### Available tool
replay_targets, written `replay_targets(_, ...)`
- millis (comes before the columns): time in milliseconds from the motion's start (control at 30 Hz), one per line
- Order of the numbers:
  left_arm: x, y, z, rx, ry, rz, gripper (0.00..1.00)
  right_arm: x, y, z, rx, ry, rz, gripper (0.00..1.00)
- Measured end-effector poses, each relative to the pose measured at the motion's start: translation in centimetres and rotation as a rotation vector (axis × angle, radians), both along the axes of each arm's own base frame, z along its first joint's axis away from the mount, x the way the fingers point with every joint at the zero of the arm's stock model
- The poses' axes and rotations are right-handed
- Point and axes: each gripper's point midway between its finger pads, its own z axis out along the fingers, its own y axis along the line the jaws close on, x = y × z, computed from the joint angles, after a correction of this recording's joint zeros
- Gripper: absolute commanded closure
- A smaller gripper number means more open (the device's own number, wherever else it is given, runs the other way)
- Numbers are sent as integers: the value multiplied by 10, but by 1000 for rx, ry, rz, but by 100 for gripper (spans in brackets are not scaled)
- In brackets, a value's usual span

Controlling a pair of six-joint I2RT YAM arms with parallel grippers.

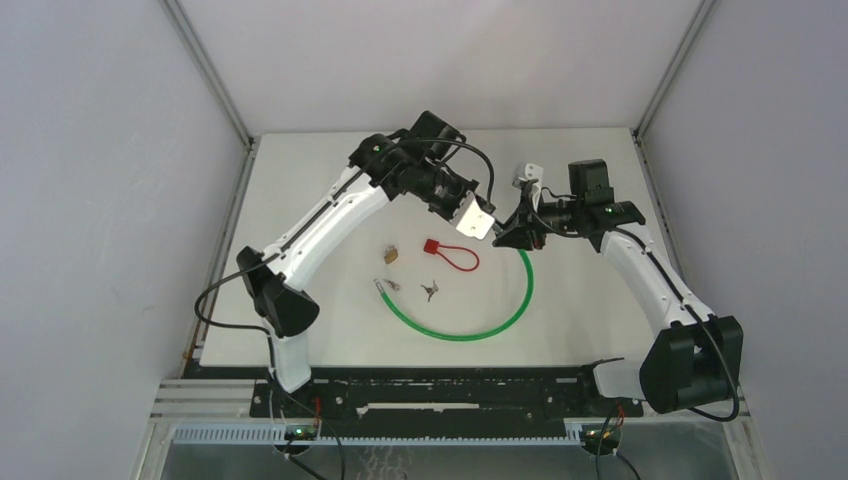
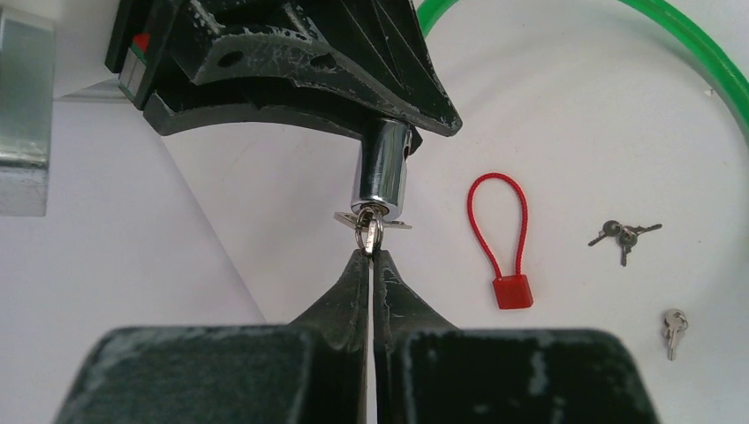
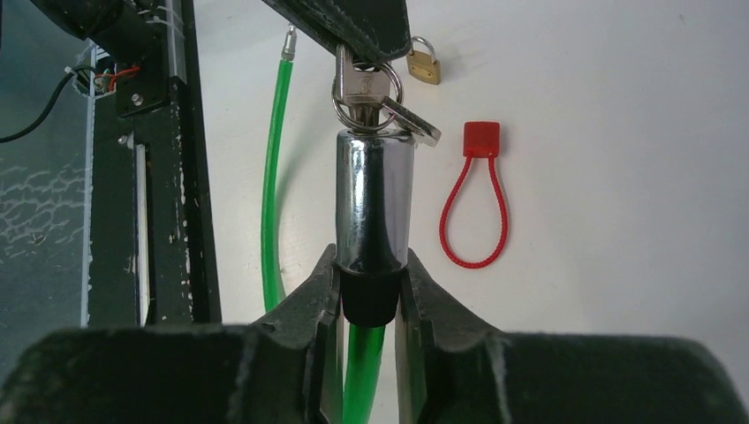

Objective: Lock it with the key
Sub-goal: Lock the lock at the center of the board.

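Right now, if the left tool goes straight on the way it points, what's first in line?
The chrome lock cylinder: the left tool pinches the key seated in its end, and the right tool grips the cylinder just beyond.

The lock cylinder (image 3: 374, 199) is polished metal — chrome-like, mirror glossy. The key (image 3: 360, 88) is duller silver metal. The green cable (image 1: 500, 325) has a smooth, shiny plastic coat. The red loop (image 2: 511, 291) is ribbed cord with a smooth plastic block. The padlock (image 3: 424, 64) looks like brass. The desk (image 1: 580, 330) is white and matt — the fingers (image 3: 296, 309) of the right end effector (image 3: 371, 287) are black, scuffed.

Chrome cylinder lock (image 3: 374, 203), key (image 3: 358, 88) inserted, green cable (image 3: 274, 177) attached
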Motion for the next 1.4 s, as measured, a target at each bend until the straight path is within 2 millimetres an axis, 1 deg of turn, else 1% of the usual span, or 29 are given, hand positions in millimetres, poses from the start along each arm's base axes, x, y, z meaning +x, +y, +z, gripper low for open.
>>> replay_targets(133, 1, -1, -5, 7, -25, -27, 100, -1, -2, -2, 6, 13, -2, 100)
replay_targets(333, 3, -5, -4, 17, -103, -80, 100, -1, -6, -2, 20, 30, -7, 100)
replay_targets(467, 5, -6, -4, 29, -147, -95, 95, 0, -6, -4, 30, 49, -7, 100)
replay_targets(533, 6, -6, -4, 37, -163, -97, 88, 0, -6, -5, 34, 59, -4, 100)
replay_targets(700, 12, -6, -4, 52, -193, -76, 67, -2, -5, -7, 41, 89, -1, 100)
replay_targets(800, 16, -7, -2, 50, -212, -66, 58, -3, -5, -7, 42, 100, -2, 100)
replay_targets(900, 21, -7, -4, 55, -227, -56, 53, -5, -4, -7, 45, 113, 0, 100)
replay_targets(1067, 22, -7, -8, 69, -235, -50, 48, -7, -4, -7, 48, 123, 1, 100)
replay_targets(1233, 16, -9, -10, 84, -237, -60, 45, -7, -4, -7, 48, 126, -1, 100)
replay_targets(1333, 11, -10, -13, 93, -227, -62, 49, -6, -4, -7, 47, 126, -1, 100)
replay_targets(1400, 8, -10, -16, 100, -213, -59, 54, -6, -5, -8, 46, 127, -2, 100)
